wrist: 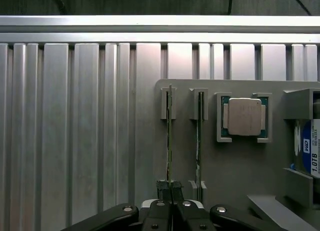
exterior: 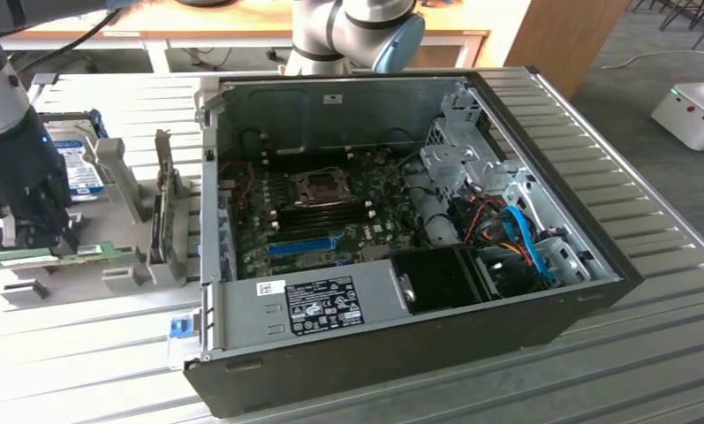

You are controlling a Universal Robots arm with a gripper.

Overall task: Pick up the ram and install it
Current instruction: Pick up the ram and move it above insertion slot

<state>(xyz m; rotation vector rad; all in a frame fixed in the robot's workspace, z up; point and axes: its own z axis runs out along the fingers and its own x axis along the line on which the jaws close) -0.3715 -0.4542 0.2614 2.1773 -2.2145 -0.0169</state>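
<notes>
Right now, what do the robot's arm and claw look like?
The arm is a silver-grey tube with rounded joints, one with a light blue cap. A black cable trails beside its wrist section. The claw is black, with two slim fingers ending in ridged tips, and silver screw heads on its linkage.

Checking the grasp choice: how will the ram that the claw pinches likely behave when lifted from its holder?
The ram is a thin board standing on edge, so probably stiff and light. The claw pinches it near its middle, so it may stay level. End slots of the gray holder might bind it if pulled askew.
</notes>
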